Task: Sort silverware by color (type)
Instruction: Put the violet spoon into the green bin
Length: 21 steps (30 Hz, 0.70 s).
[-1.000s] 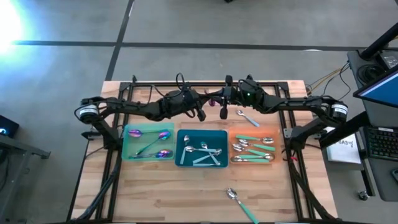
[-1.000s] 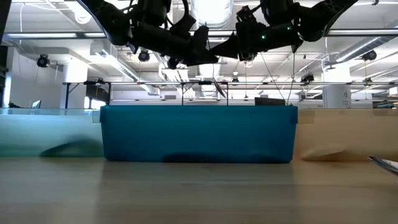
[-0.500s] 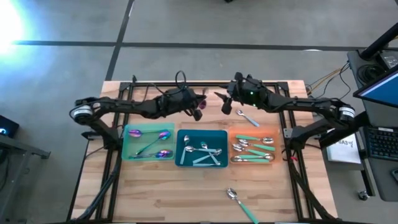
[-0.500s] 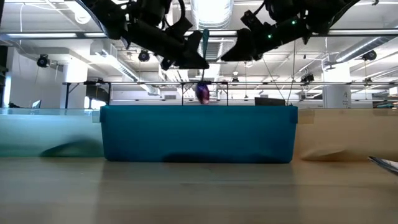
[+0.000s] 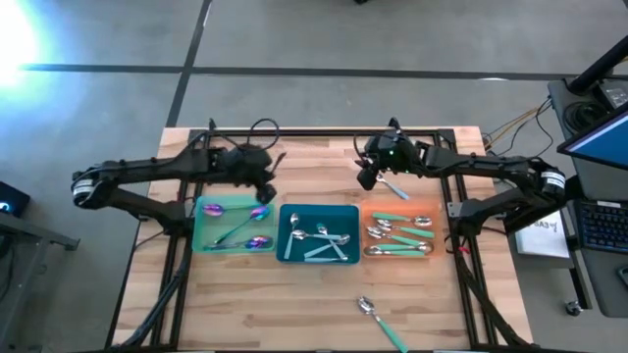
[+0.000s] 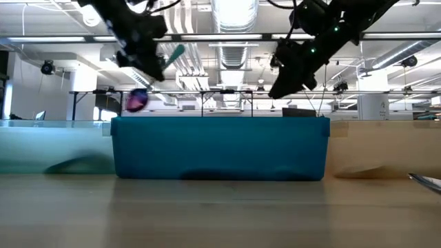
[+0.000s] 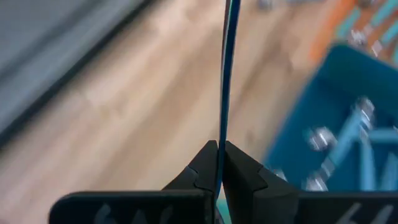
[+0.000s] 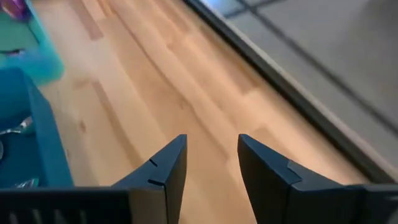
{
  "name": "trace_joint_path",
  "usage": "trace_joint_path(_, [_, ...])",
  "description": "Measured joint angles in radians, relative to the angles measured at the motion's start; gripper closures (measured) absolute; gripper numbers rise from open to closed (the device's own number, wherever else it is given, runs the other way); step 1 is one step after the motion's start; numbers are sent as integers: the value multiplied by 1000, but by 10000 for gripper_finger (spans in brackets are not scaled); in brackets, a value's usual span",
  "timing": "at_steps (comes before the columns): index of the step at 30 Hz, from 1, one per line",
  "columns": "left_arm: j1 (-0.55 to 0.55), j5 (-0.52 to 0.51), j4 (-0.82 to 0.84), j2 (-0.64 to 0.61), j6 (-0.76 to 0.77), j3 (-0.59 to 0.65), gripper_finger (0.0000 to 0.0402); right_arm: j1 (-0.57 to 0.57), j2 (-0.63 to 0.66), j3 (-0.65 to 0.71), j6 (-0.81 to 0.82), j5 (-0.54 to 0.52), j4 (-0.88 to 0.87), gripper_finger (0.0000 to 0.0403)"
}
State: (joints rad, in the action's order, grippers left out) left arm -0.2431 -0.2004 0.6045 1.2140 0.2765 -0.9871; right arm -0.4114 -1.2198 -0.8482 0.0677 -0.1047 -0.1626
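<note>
My left gripper hangs above the far right corner of the green tray, shut on an iridescent spoon with a purple bowl and a teal-blue handle. My right gripper is open and holds nothing. It hangs over the bare wood behind the gap between the teal tray and the orange tray. In the green tray lie purple spoons. Silver and teal-handled spoons lie in the teal and orange trays. My left gripper pinches the spoon's handle between its two fingers, on the flat faces, with the thin edge showing in the left wrist view. The fingers lie across the handle partway along it. The spoon is lifted clear and tilted, bowl lowest and handle end highest.
A teal-handled spoon lies on the wood behind the orange tray, close under my right gripper. Another lies near the table's front edge. The black frame rail runs along the far edge.
The spoon, held between both grippers at the table's middle, has passed to my left gripper. My right gripper opened, let go, tipped downward and drew slightly right. My left gripper carried the spoon toward the table's left and near side, over the green tray, turning as it went.
</note>
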Motion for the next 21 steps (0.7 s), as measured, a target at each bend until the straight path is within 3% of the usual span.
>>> trace_joint_path(11, [101, 56, 421, -52, 140, 0, 401, 69, 0, 0, 191, 81, -273, 298])
trace_joint_path(21, [106, 202, 503, 13, 101, 0, 401, 262, 0, 0, 418, 90, -482, 312])
